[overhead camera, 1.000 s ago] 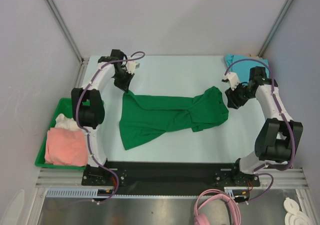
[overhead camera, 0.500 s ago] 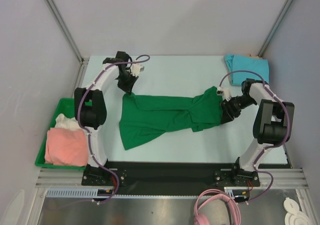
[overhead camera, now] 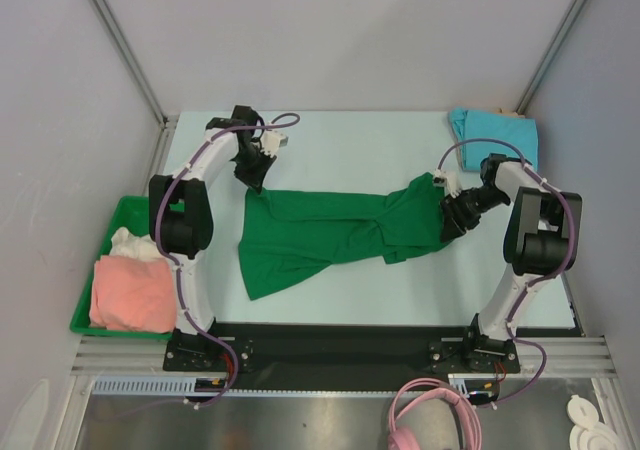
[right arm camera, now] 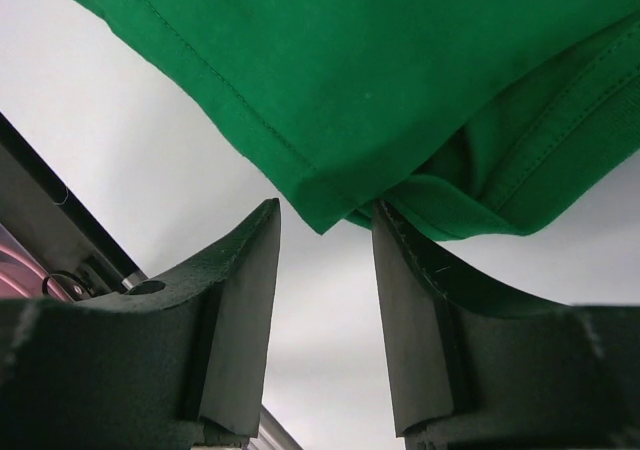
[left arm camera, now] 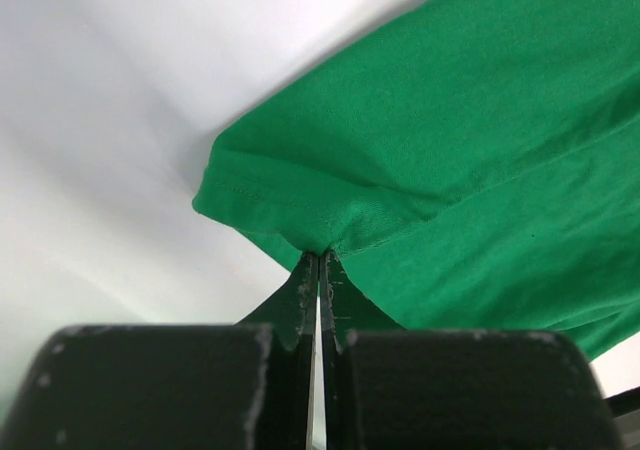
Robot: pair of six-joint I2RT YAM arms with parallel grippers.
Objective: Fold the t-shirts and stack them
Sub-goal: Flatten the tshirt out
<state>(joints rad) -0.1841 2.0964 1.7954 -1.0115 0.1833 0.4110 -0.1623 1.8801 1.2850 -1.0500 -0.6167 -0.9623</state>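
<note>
The left pincer (left arm camera: 320, 266) is clenched on a hem corner of the green t-shirt (overhead camera: 330, 232), with the fabric pinched right at the tips in a small bite. The right pincer (right arm camera: 325, 220) is released. Its jaws are spread either side of another stitched corner that hangs just into the gap, and a second layer is bunched close beside one finger. The step in hand looks like taking a second grip so the shirt can be stretched flat. To do it well, the right pincer should push a little deeper before closing and take only the hemmed corner, not the fold next to it; a shallow bite would likely slip under tension. The shirt lies twisted across the middle of the counter (overhead camera: 350, 145), so once both ends are held the arms should draw apart gently and evenly. A turquoise t-shirt (overhead camera: 495, 130) sits at the far right corner, well apart, and a green bin (overhead camera: 122, 208) holding a pink garment (overhead camera: 130, 292) stands off the left edge.
</note>
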